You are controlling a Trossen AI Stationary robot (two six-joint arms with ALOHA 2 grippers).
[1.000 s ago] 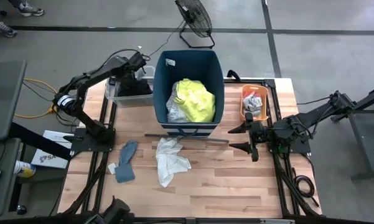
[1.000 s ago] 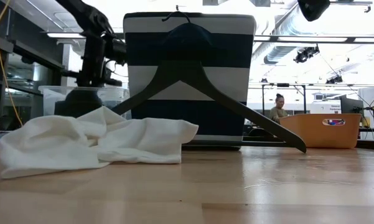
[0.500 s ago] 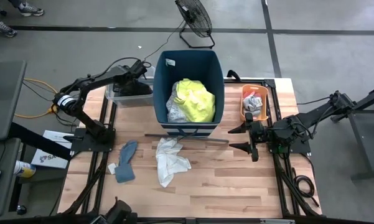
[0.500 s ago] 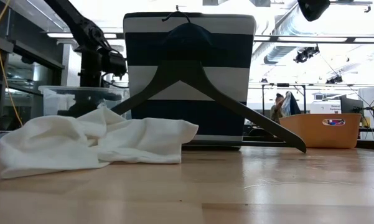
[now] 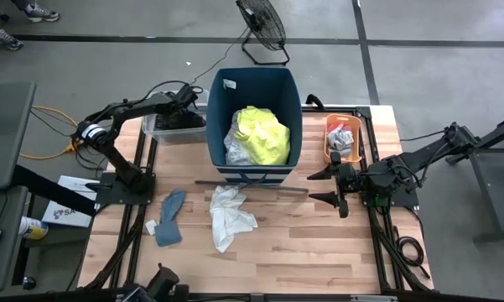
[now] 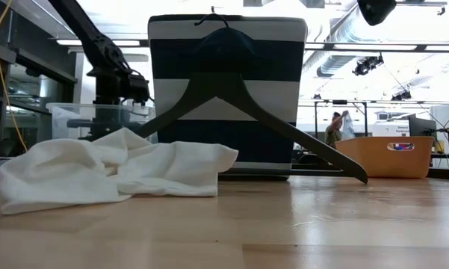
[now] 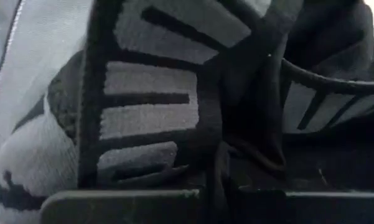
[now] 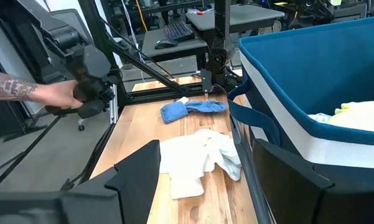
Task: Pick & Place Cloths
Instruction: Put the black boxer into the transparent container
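Left gripper (image 5: 187, 96) reaches into the clear plastic bin (image 5: 155, 132) at the table's far left, beside the tall dark-blue bin (image 5: 253, 84). Its wrist camera is filled by black-and-grey striped fabric (image 7: 155, 106) pressed right up against the fingers; cannot tell whether the fingers are spread or pinching. In the low view the arm reaches below the clear bin's rim. Right gripper (image 5: 327, 186) is held well up at the right side of the table, fingers spread wide apart, holding nothing, pointed toward the table's middle. Cloths seen: one neon-yellow shirt (image 5: 264, 134) heaped in the blue bin, with one pale grey-white piece (image 5: 237, 147) tucked against its left side; one crumpled white garment (image 5: 229, 216) lying loose on the wood just in front of the bin, soft folds, partly bunched; one blue cloth (image 5: 170, 216) left of it, long and narrow, with one small white scrap (image 5: 151, 226) touching its left edge; pale crumpled pieces (image 5: 340, 136) in the small orange tub (image 5: 329, 151), count unclear. One dark hanger (image 6: 239, 97) leans on the bin's striped front. A person's hand (image 8: 53, 94) shows beyond the table in the right wrist view.
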